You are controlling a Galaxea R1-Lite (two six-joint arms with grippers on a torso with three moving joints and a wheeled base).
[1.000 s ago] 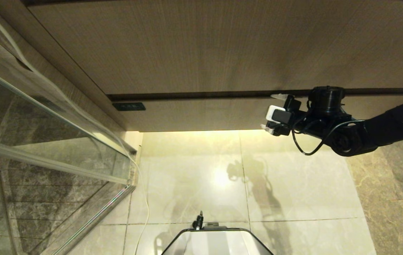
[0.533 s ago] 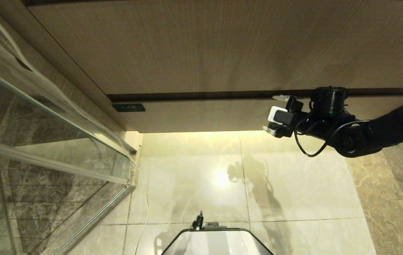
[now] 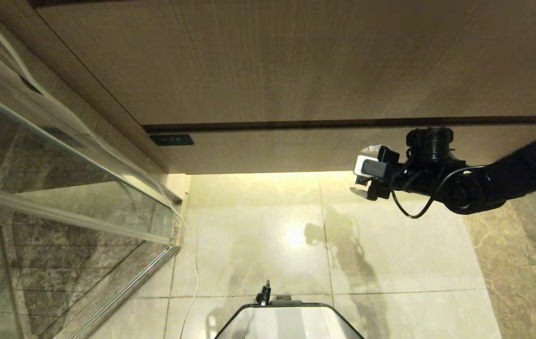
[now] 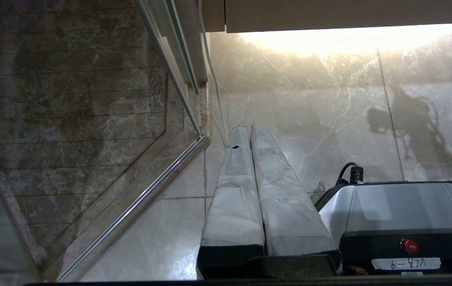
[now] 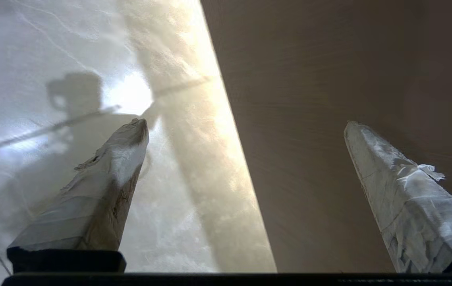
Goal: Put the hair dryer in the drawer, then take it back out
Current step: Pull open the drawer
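I am looking down at a shiny marble floor in a bathroom, with warm light glowing from under a wood cabinet. On the left I see a glass shower door with a metal frame, and a thin white cord runs down the floor beside it. My left gripper hangs low by my own base, pointing at the floor, and its two wrapped fingers are pressed together with nothing between them. In the middle is the drawer, long and light wood, pushed all the way in. It has a small dark label on its left corner. A taller wood panel sits above it. On the right, my black right arm reaches in from the side, bent at the wrist. My right gripper is right in front of the drawer's lower edge. Its fingers are spread wide and hold nothing. I cannot see the hair dryer anywhere.
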